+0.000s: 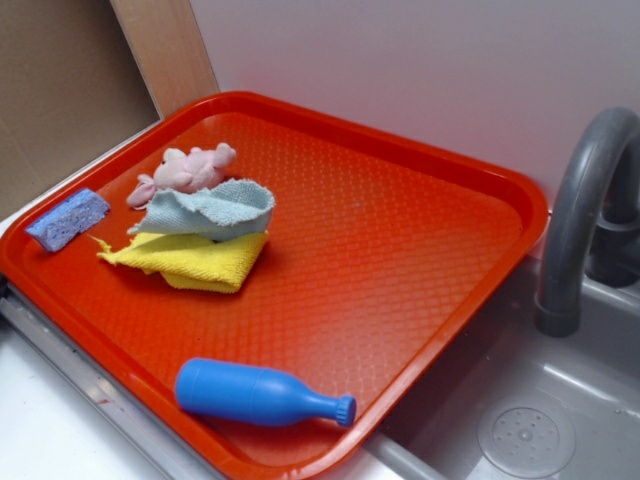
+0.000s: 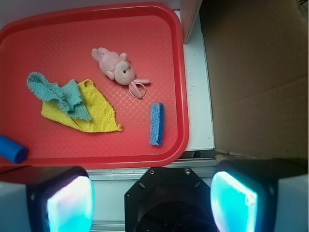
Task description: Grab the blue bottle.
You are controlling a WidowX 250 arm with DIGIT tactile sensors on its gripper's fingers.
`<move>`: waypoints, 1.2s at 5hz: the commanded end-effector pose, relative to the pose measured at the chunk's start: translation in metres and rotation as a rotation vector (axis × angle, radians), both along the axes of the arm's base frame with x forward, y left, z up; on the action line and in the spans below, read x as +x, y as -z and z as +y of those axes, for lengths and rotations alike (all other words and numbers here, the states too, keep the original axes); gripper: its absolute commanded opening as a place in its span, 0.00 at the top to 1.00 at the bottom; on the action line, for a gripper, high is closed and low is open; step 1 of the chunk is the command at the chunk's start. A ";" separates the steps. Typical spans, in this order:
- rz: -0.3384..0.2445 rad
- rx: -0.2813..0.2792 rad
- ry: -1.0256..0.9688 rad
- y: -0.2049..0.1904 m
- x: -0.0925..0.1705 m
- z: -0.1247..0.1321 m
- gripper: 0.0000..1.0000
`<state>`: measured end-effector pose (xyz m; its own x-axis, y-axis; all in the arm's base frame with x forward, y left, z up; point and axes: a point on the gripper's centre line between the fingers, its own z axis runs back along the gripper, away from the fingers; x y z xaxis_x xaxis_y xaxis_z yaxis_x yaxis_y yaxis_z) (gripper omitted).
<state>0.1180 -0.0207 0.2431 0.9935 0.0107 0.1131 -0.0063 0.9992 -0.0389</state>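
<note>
1. Pincer (image 2: 151, 203) fingers (image 2: 70, 205) stand wide apart, gripping nothing, above the tray's (image 2: 177, 87) edge.
2. Blue bottle (image 1: 262, 393) lies sideways near the tray's front rim, apart from the cloths (image 1: 200, 235).

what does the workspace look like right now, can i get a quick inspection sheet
surface: red tray with a textured floor, set beside a grey sink
job's things: blue bottle lying on its side at the tray's near edge, cap toward the sink, nothing touching it
clutter: light blue cloth heaped on a yellow cloth; pink plush bunny; blue sponge near the tray rim
grippers: gripper open, empty, off the tray's edge in the wrist view; bottle only at that view's left edge
cables: nothing seen
surroundings: grey faucet, white wall, cardboard panel
</note>
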 end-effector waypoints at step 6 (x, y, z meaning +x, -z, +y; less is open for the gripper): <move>-0.175 -0.327 0.910 0.029 -0.001 -0.192 0.00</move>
<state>0.1282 -0.2088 0.1933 0.6321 -0.7014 0.3292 0.7747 0.5811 -0.2495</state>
